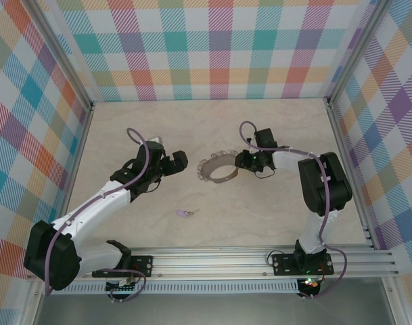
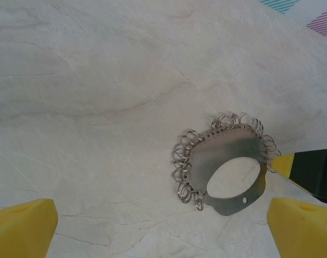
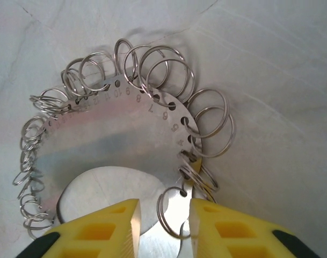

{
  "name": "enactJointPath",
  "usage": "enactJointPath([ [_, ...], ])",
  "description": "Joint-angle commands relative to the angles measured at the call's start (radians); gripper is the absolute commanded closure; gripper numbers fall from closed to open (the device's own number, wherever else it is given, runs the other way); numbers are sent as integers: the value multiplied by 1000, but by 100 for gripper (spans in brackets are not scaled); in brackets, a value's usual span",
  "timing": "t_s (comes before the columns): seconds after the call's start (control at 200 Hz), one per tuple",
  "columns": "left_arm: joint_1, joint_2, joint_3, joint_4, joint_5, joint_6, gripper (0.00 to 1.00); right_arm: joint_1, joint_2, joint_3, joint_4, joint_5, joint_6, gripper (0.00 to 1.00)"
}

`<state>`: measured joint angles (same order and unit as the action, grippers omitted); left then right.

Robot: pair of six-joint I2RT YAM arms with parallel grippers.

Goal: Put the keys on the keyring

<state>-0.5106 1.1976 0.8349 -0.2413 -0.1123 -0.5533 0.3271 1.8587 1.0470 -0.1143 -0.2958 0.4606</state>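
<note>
Key (image 1: 184, 212), 1 item: tiny, lilac head, short pale shaft. It lies flat on the tabletop (image 1: 273, 217) nearest the arm bases, between the 2 arms, well apart from both grippers and not yet on any loop. It is free to be picked up.

Left gripper (image 1: 180, 160), 1 item: yellow pads (image 2: 23, 226) spread wide and holding nothing. It hovers just left of the keyring and faces it, while the key lies nearer the bases. Judged to be waiting while the other arm steadies the hoop. It is the free hand and the likelier one to fetch the key.

Right gripper (image 3: 164, 226), 1 item: yellow fingers narrowly parted, straddling the hoop's rim with 1 wire loop between them. Whether they actually pinch the loop or rim cannot be told. The placement reads as an anchor, so that the hoop does not slide when a key is pushed onto a loop.

Keyring (image 1: 217, 169), 1 item: thin grey metal hoop at mid-tabletop between the 2 grippers. It is fringed with many small silvery loops threaded through numbered holes along 1 arc, with a large oval opening in its plate (image 3: 99, 145). In the top view it looks tilted rather than flat, its right edge at the right gripper.

Task status, judged: early, with no key mounted.
</note>
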Motion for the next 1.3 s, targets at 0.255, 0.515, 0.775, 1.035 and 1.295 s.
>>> enactJointPath([
  [0.255,-14,-12,20,-4,16,22,0,4,32,47,-51,9,-43,81],
  [0.515,-14,-13,23,-12,20,23,0,3,9,39,-83,28,-72,86],
  [0.775,-14,-29,18,-12,16,15,0,4,1,39,-124,71,-112,82],
  [1.035,-14,-44,12,-16,15,13,0,4,5,34,-125,81,-114,85],
  [1.295,-14,-46,9,-20,14,15,0,4,-12,12,-126,93,-112,83],
])
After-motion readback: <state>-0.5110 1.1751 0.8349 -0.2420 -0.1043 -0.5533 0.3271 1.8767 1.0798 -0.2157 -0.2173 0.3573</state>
